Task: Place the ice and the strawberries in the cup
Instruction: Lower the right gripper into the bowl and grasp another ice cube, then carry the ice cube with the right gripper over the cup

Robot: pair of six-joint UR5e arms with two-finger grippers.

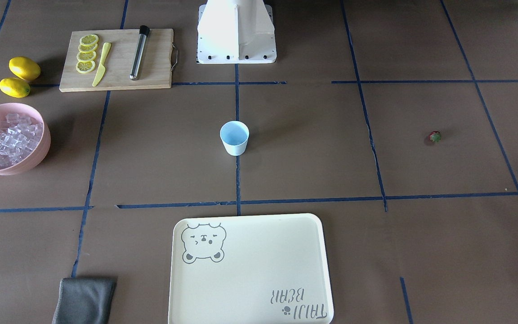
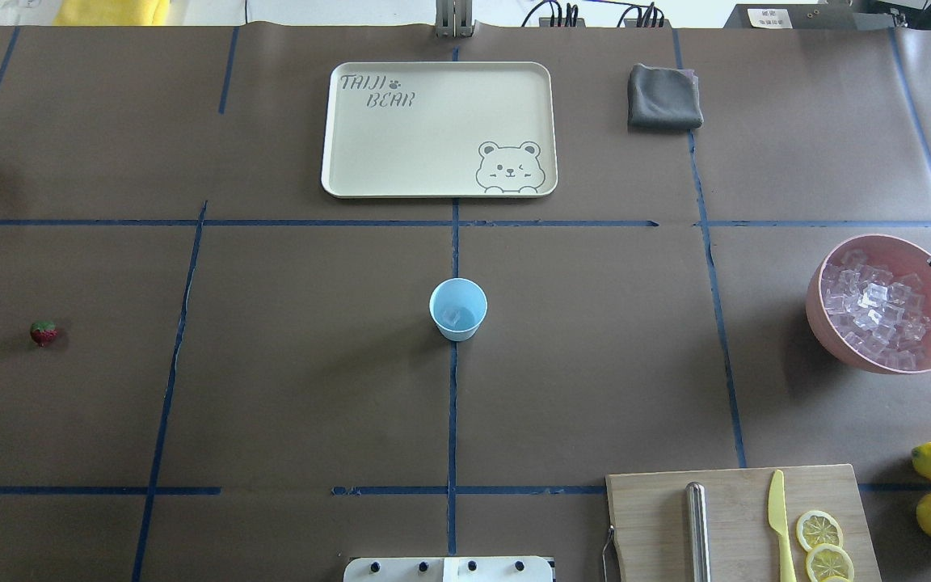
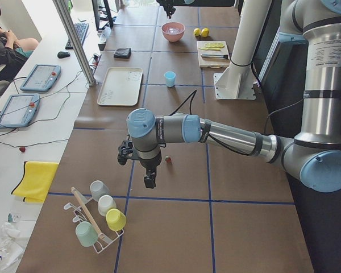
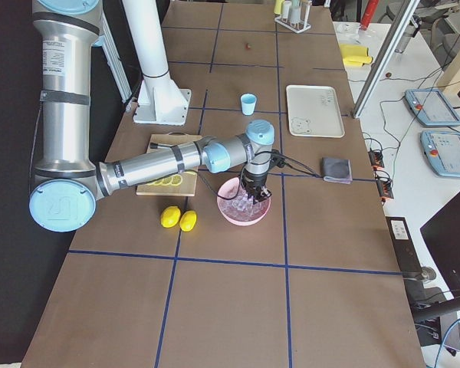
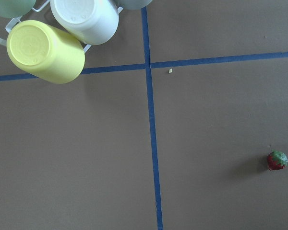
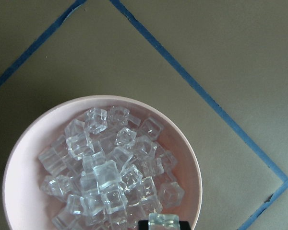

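One ice cube (image 2: pixel 451 315) lay at the bottom of the cup (image 1: pixel 234 146), so I judged the ice part of the job begun but probably not finished. The cup stood upright at the middle of the table (image 1: pixel 308 171), on a blue tape line, with nothing else showing inside it.

The rest of the ice (image 6: pixel 105 177) was heaped in the pink bowl (image 1: pixel 41 155) at the robot's right end of the table, well apart from the cup. The right gripper (image 4: pixel 252 193) hung low over that bowl. In its wrist view another cube sat framed by dark fingertips at the very bottom edge, so it looked closed narrowly on that cube. Only a sliver of the fingers showed, so this is a judgement.

The strawberry (image 5: pixel 277 160) lay alone on the bare table on the robot's left, well apart from the cup and not in any grip. The left gripper (image 3: pixel 150 182) pointed down near it. Its fingers appeared only in the side view, so I could not tell whether they were wide or narrow.

What seemed left was to carry the gripped cube to the cup — perhaps more after it — and then to fetch the berry, which had not been picked up.
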